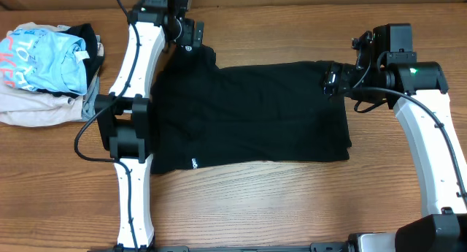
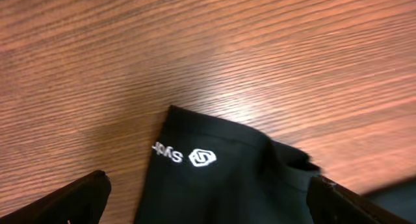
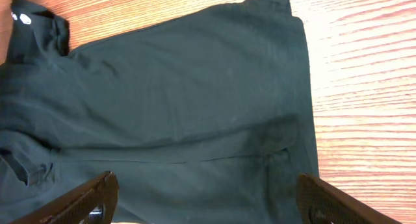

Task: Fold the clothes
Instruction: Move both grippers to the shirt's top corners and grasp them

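Lying flat at the middle of the counter, the black T-shirt forms a rough rectangle, its long side running from 9 to 3 o'clock in the overhead view. Small white lettering shows near its 7 o'clock corner. A flap with a white logo pokes out at 11 o'clock. The left claw is over that flap, released, its fingers spread wide with cloth between them but nothing gripped. The right claw is over the shirt's 2 o'clock corner, also released, its fingers wide apart above dark fabric. Well apart, at the counter's 9 to 10 o'clock, a light blue shirt lies on a beige garment.
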Motion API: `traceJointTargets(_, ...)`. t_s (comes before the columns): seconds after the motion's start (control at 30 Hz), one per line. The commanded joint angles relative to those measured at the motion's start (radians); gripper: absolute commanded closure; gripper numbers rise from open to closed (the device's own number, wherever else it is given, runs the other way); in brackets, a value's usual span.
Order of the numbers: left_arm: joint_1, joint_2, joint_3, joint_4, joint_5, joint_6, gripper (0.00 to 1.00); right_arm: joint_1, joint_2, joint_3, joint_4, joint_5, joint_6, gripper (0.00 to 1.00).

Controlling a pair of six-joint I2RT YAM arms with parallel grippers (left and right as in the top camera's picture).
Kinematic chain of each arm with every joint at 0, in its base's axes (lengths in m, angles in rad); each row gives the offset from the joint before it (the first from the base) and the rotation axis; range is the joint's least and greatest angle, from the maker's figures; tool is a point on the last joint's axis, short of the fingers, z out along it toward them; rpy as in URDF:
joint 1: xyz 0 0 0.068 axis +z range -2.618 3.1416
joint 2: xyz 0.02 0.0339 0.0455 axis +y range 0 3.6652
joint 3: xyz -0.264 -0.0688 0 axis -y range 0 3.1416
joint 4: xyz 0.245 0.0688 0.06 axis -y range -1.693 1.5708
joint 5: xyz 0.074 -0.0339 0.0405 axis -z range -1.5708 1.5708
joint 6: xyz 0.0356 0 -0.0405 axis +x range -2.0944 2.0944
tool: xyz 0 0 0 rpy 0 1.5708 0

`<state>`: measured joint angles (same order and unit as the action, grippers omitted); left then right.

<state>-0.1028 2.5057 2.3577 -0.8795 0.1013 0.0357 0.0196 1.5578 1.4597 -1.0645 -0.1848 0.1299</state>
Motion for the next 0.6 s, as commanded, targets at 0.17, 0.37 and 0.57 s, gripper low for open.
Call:
traceJointTargets(0.17,0.03,0.073,0.035,0.021,-0.028,-0.013,0.06,-0.004,-0.023,0.027,0.01,0.029,-0.004,0.13)
traceJointTargets(0.37,0.031,0.122,0.035,0.052,-0.029,-0.014,0.07,-0.004,-0.023,0.027,0.01,0.036,-0.004,0.13)
traceJointTargets(0.57,0.03,0.135,0.035,0.083,-0.02,-0.013,0.09,-0.004,-0.023,0.027,0.012,0.072,-0.004,0.14)
